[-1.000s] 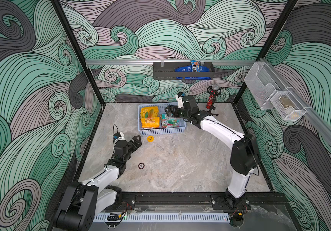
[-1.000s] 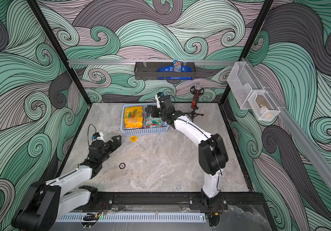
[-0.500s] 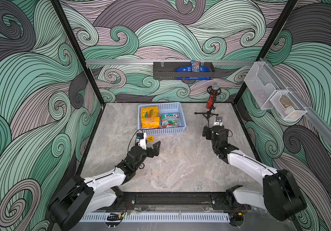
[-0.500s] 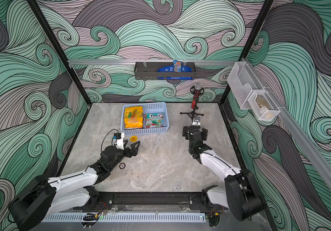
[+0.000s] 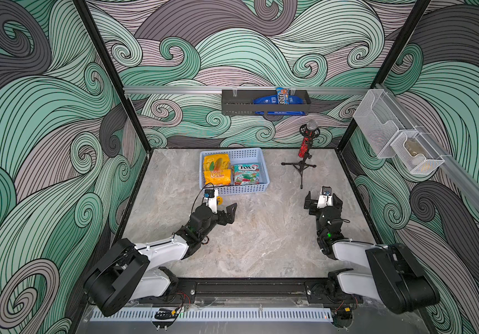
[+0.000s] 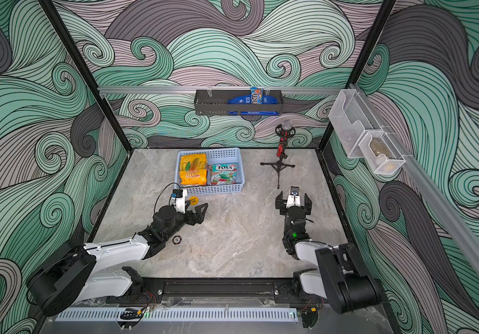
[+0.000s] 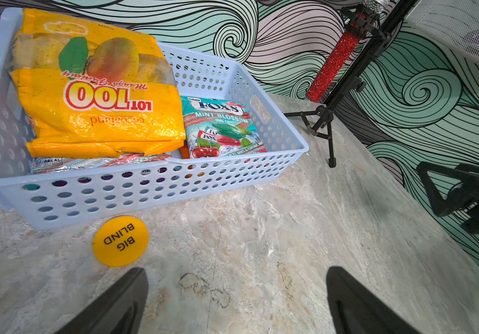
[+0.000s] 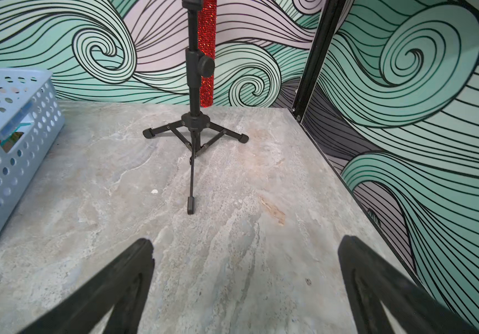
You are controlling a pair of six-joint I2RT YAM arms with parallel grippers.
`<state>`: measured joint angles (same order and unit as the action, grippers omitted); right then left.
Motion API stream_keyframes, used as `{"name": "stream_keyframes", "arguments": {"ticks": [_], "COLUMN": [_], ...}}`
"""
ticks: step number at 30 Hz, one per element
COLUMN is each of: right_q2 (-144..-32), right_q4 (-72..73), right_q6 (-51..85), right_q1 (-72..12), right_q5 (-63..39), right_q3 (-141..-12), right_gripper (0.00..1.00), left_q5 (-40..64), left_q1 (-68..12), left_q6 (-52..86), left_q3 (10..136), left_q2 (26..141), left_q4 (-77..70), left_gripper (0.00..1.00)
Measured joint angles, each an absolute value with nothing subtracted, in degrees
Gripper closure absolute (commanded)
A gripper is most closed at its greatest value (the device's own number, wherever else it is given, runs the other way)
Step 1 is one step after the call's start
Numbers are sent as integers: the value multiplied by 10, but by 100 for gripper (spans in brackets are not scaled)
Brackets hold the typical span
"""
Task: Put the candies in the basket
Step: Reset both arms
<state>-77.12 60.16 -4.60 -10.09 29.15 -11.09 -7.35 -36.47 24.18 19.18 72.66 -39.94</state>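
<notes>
The light blue basket (image 5: 263,173) stands at the back middle of the table in both top views. In it lie a yellow candy bag (image 5: 216,170) and a teal FOX'S bag (image 5: 246,173). The left wrist view shows the basket (image 7: 145,192), the yellow bag (image 7: 96,95), the teal bag (image 7: 220,127) and more bags underneath, mostly hidden. My left gripper (image 5: 225,206) (image 7: 236,274) is open and empty over bare table just in front of the basket. Open and empty as well, my right gripper (image 5: 322,198) (image 8: 247,243) hovers at the right, facing the stand.
A yellow "BIG BLIND" disc (image 7: 120,240) lies by the basket's front wall. A small chip (image 6: 177,239) sits beside the left arm. A red microphone on a black tripod (image 5: 300,169) stands at the back right. A dark shelf tray (image 5: 238,104) and mesh bins (image 5: 391,138) hang on the walls.
My right arm has drawn back from over the basket to the table's right side. The left arm has swung from the left edge toward the basket's front. Both grippers stayed open.
</notes>
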Motion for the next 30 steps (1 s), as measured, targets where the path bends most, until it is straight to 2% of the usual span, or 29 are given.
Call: {"name": "stream_keyframes", "arguments": {"ticks": [7,10,12,14,17,23,30], "right_q2": [-835,-836,-844,-871,-886,-891,-888], "right_q4": [579,578,627,723,769,787,824], "right_q6": [-22,3,8,7,6,-1,-27], "right_q1": [-26,10,19,19,16,11,-17], "right_q5": [238,219,196,168,149,117,115], "right_q3": [-194,-202,-178,-124,-58,-109,-83], "right_gripper": [0,0,0,0,0,0,0], "left_q5": [-109,-117,-121,-124,-129,-140,-178], "left_q1": [-365,-365,-365,-365,-365,-365,-365], "left_q6": [244,246,247,249,252,257,193], "left_q3": [218,234,237,238,238,230,182], "left_q2": [734,734,734,735,735,735,729], "left_q4": [-366,-347,-341,-336,-328,-346,-419], "left_gripper": [1,1,1,1,1,1,1]}}
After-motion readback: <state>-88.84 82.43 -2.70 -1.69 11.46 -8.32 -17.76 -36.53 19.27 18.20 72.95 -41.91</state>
